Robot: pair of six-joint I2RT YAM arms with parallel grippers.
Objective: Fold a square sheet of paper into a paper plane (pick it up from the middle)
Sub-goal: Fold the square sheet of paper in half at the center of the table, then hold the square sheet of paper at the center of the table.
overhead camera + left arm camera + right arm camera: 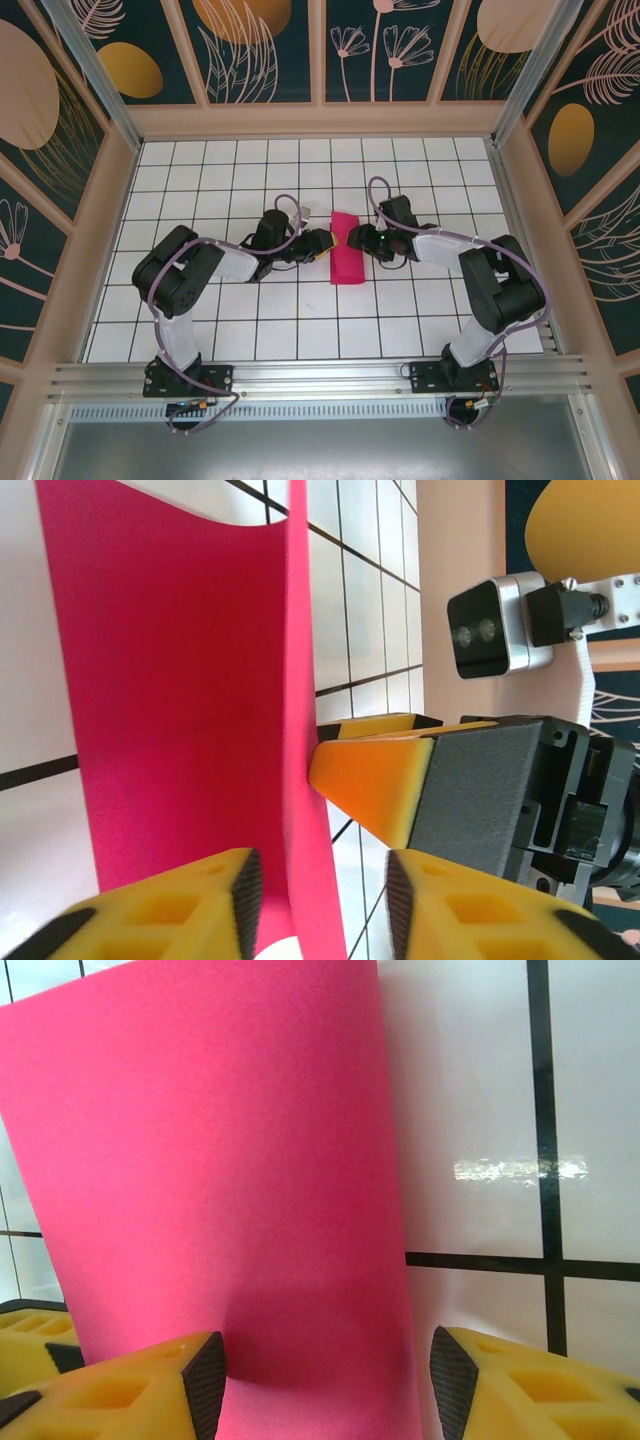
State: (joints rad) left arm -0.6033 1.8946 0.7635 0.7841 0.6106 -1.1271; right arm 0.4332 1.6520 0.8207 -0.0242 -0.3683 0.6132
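Left gripper (320,908): jaws apart, straddling raised edge of square sheet of paper (170,710), no pinch yet. Right gripper (325,1380) on sheet's opposite side: jaws wide, hold unclear. Sheet bowed up between both. Risks: off-centre pinch crumples edge; unsupported sheet slips, crease skews.

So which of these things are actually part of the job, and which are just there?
In the job: paper, left gripper, right gripper.
Just there: tiled table, patterned walls, metal rail.
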